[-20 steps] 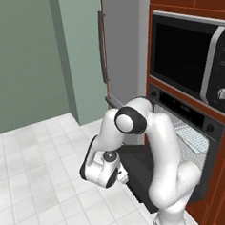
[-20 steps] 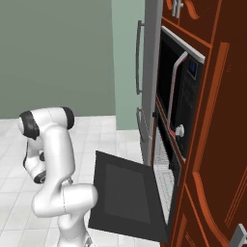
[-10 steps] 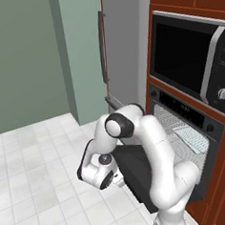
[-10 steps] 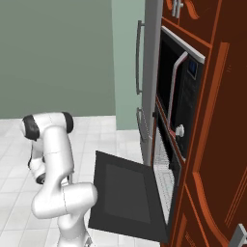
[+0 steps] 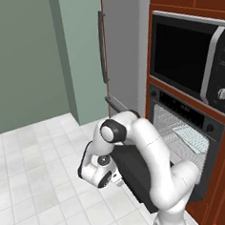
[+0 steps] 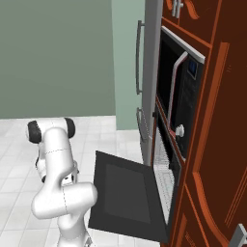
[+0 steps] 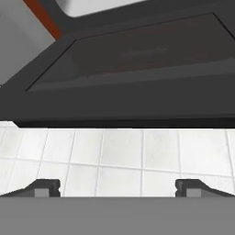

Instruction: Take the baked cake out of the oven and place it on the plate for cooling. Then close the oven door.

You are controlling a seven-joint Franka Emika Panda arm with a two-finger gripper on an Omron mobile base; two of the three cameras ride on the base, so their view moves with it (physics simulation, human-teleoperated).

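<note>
The oven [image 5: 183, 136] stands with its black oven door [image 5: 134, 171] swung partly down, pale interior and wire rack showing. From the right, the oven door [image 6: 124, 193] juts out over the floor beside the oven [image 6: 164, 174]. My gripper [image 5: 115, 180] hangs low above the tiles at the door's left edge. In the hand view the gripper [image 7: 117, 188] is open with nothing between its fingertips [image 7: 43, 187], and the dark oven door [image 7: 128, 69] spans the picture ahead. The baked cake and the plate are out of view.
A silver-trimmed microwave [image 5: 189, 56] sits above the oven in red-brown cabinetry [image 6: 217, 144]. A tall grey fridge [image 5: 124, 51] with a dark vertical handle stands left of it. White floor tiles [image 5: 39, 187] spread out to the left.
The arm's elbow has sunk lower and swung left. The hand stays low beside the open door, and the jaws stay open.
</note>
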